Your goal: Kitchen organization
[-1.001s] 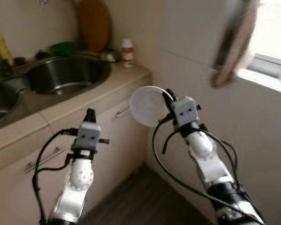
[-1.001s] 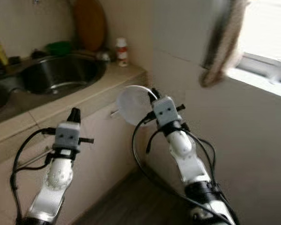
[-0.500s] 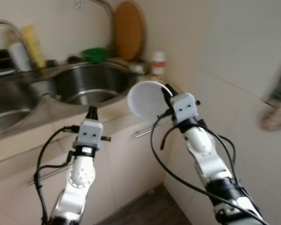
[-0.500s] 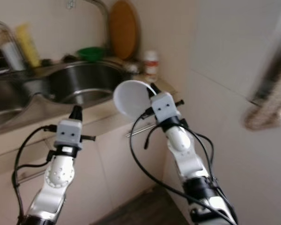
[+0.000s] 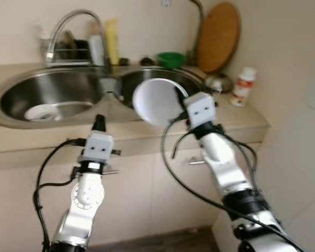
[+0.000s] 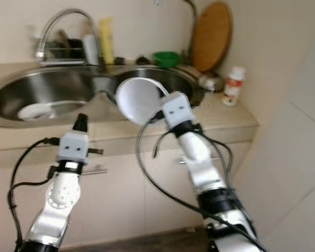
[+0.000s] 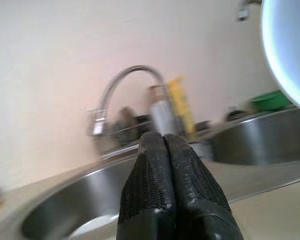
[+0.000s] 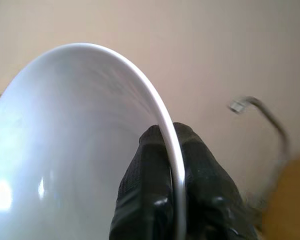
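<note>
Nearest me, my left claw [image 5: 99,123] is raised in front of the worktop [image 5: 147,137] edge, its two black fingers [image 7: 165,185] pressed tight together with nothing between them. My right claw [image 5: 179,98] is raised a little higher and further in, clamped on the rim of a white bowl [image 5: 156,102]; from the right wrist I see one finger inside the rim and one outside. The bowl is tilted on edge, its hollow facing back toward the left, hanging over the front lip of the double sink [image 5: 21,119], to the right of the divide between the two basins. Down in the left basin lies a white dish [image 5: 43,111]. Behind the divide rises a curved tap [image 5: 72,26], with a yellow bottle [image 5: 112,41] and a pale bottle [image 5: 96,49] beside it. Further right along the back are a green bowl [image 5: 170,58], a round wooden board [image 5: 219,37] leaning against the wall, and a small white bottle with a red band [image 5: 244,86] at the worktop's corner.
</note>
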Tool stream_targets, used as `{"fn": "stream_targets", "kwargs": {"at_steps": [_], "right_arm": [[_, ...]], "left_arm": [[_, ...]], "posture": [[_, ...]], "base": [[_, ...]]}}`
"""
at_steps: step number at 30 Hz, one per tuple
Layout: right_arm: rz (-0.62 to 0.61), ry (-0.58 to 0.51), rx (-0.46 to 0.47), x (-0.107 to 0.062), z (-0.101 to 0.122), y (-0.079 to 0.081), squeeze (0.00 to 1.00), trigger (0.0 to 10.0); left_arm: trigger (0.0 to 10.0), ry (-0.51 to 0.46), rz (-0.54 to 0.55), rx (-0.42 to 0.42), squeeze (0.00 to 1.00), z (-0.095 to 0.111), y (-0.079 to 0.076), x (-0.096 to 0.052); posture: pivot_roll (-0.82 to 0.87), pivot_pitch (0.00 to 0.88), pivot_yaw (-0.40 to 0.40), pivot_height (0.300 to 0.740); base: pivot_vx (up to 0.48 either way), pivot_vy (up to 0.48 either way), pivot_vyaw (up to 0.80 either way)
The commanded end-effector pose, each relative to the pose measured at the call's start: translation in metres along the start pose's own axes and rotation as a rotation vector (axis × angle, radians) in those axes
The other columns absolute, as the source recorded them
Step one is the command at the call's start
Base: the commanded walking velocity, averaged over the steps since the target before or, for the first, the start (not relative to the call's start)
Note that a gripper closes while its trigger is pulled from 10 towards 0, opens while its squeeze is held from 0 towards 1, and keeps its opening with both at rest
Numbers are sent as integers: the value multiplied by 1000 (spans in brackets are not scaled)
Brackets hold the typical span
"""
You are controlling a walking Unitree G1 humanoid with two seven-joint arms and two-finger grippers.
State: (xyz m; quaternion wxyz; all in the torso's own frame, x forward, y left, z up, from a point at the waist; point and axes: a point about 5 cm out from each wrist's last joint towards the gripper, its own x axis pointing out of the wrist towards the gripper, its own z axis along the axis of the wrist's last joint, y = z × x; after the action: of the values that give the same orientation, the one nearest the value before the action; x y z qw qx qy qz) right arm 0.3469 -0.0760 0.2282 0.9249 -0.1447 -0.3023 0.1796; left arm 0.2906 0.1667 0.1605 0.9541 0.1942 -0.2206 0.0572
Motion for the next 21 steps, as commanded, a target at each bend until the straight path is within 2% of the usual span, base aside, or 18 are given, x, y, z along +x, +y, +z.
{"fn": "stream_targets", "kwargs": {"at_steps": [1,3,4,5,6,10,21], "right_arm": [[-43,-20,-8,3,4,-12,0,0],[-62,-20,-1,5,5,-14,0,0],[-75,-19,7,5,5,-15,0,1412],[-85,-18,13,6,5,-16,0,1412],[-94,-16,16,6,5,-17,0,10000],[-109,-15,26,7,5,-19,0,10000],[-114,-5,29,7,3,-18,0,10000]], "left_arm": [[10000,-32,-4,-3,0,8,-4,2],[10000,-42,4,-5,0,10,-3,3],[10000,-45,5,-6,0,11,-2,3],[10000,-46,5,-5,0,11,-2,3],[10000,-47,6,-6,0,12,-2,4],[10000,-61,11,-14,0,15,0,5],[10000,-85,16,-21,0,21,2,9]], "posture": [[-40,0,-36,740],[-39,0,-36,740],[-39,0,-36,740],[-39,0,-36,740],[-39,0,-36,740],[-38,0,-34,740],[-36,0,-30,740]], "base": [[0,0,800],[0,0,800],[0,0,0],[0,0,0],[0,0,0],[122,0,0],[294,0,0]]}}
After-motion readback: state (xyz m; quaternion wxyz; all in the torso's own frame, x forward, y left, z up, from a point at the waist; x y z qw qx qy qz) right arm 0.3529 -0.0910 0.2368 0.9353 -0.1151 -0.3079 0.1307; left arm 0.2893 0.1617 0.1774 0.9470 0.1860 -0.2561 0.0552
